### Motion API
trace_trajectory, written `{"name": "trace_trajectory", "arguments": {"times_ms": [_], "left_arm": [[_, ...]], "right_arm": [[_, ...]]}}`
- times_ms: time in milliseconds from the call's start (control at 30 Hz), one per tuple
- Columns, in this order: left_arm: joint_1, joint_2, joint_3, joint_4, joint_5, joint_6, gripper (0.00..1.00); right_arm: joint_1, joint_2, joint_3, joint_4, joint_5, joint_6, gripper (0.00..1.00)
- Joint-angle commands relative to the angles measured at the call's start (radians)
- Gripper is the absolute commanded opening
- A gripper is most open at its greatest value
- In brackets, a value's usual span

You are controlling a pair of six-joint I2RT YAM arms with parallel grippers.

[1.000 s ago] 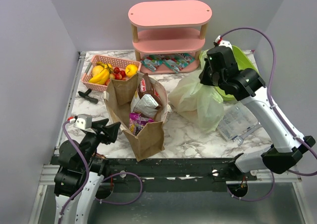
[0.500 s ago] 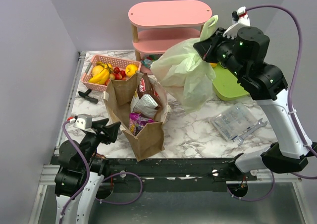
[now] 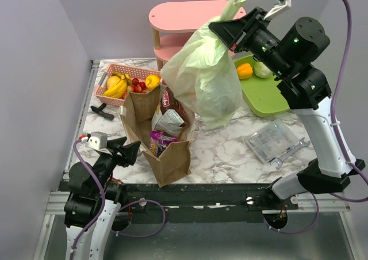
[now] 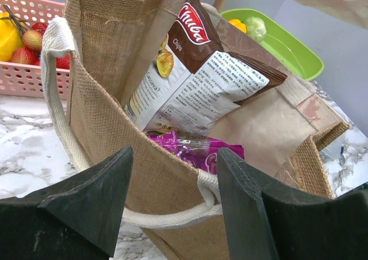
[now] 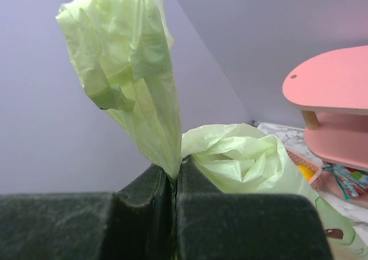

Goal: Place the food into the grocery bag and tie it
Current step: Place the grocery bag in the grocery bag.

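My right gripper (image 3: 223, 32) is shut on a handle of the pale-green grocery bag (image 3: 201, 81), which hangs high in the air over the back of the brown burlap bag (image 3: 164, 150). In the right wrist view the handle (image 5: 135, 58) rises out of the shut gripper (image 5: 175, 178). Food stands in the burlap bag: a white-and-brown chips pack (image 4: 198, 79) and a purple pack (image 4: 195, 152). My left gripper (image 3: 131, 152) is open, well above the table's front left. It faces the burlap bag's rope handle (image 4: 172, 217) with nothing gripped.
A pink basket (image 3: 112, 99) of fruit sits at the back left, with a black tool (image 3: 102, 111) beside it. A pink shelf (image 3: 195, 18) stands at the back. On the right are a green tray (image 3: 270, 102) with an orange vegetable (image 3: 244, 71), a clear container (image 3: 269, 142) and a wrench (image 3: 289, 152).
My right arm has lifted the grocery bag off the table on the right and carried it up and left, over the burlap bag. The left arm has not moved.
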Motion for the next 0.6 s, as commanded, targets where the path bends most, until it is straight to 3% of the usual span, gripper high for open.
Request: {"name": "trace_trajectory", "arguments": {"times_ms": [0,267,567], "left_arm": [[0.008,0.003,-0.008,0.025,0.028,0.014,0.62],[0.011,-0.002,-0.008,0.027,0.028,0.014,0.62],[0.011,0.000,-0.007,0.028,0.032,0.015,0.62]], "right_arm": [[-0.002,0.066,0.054,0.093,-0.128,0.067,0.01],[0.042,0.090,-0.032,0.165,-0.166,0.120,0.01],[0.240,0.192,0.053,-0.009,-0.097,-0.005,0.01]]}}
